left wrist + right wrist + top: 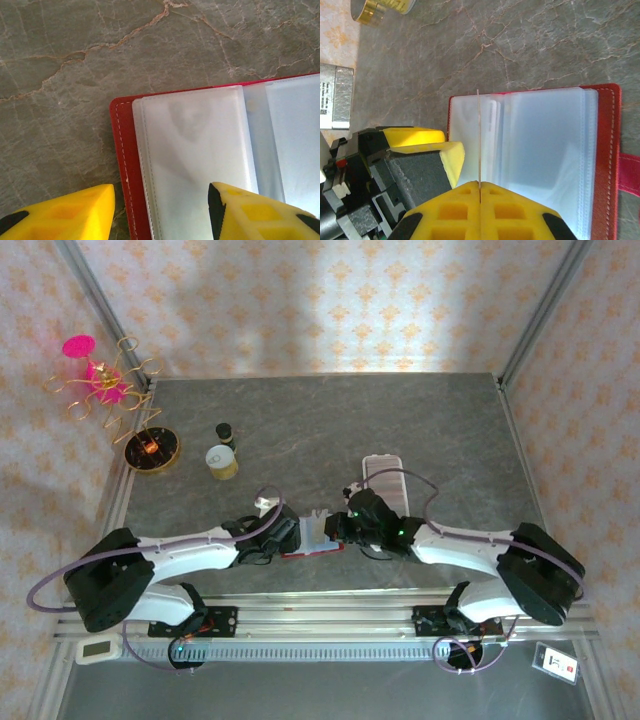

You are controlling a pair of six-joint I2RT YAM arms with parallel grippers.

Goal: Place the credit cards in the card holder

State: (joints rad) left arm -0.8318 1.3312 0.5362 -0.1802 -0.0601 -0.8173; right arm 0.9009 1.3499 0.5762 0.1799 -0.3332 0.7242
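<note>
The card holder (318, 546) lies open on the grey table between the two arms, its red cover (608, 150) framing clear plastic sleeves (540, 150). My right gripper (479, 186) is shut on a credit card (478, 140), a thin pale card seen edge-on that stands upright over the sleeves near the holder's left edge. My left gripper (161, 210) is open and low over the holder's corner (122, 165). One of its yellow fingers (75, 212) is over the table and the other (250, 210) is over a sleeve. The holder's edge is between them.
A pale ribbed box (385, 475) sits just behind the right gripper. Further back left are a pale-lidded yellow can, a small dark bottle (225, 431) and a gold wire stand (110, 390) with pink pieces. Patterned walls enclose the table.
</note>
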